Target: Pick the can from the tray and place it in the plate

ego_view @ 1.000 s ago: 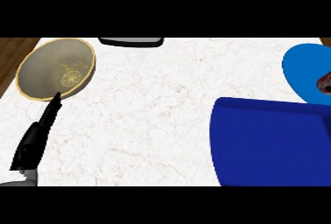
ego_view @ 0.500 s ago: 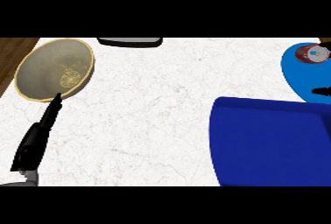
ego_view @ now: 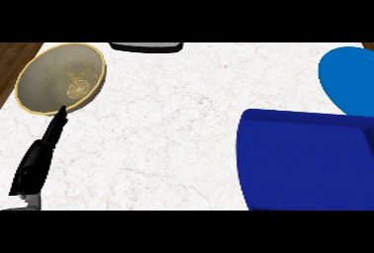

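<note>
The white marbled counter (ego_view: 168,143) carries a deep-blue, flat-floored tray (ego_view: 306,163) at its right front corner. A lighter blue round plate (ego_view: 350,79) sits at the right edge behind it. A gold-rimmed grey platter (ego_view: 60,78) lies near the back left corner. The left hand (ego_view: 40,155) rests at the left edge, fingers straight. No can shows anywhere, possibly out of frame.

No readable text, label, number or sign appears on anything in view.
</note>
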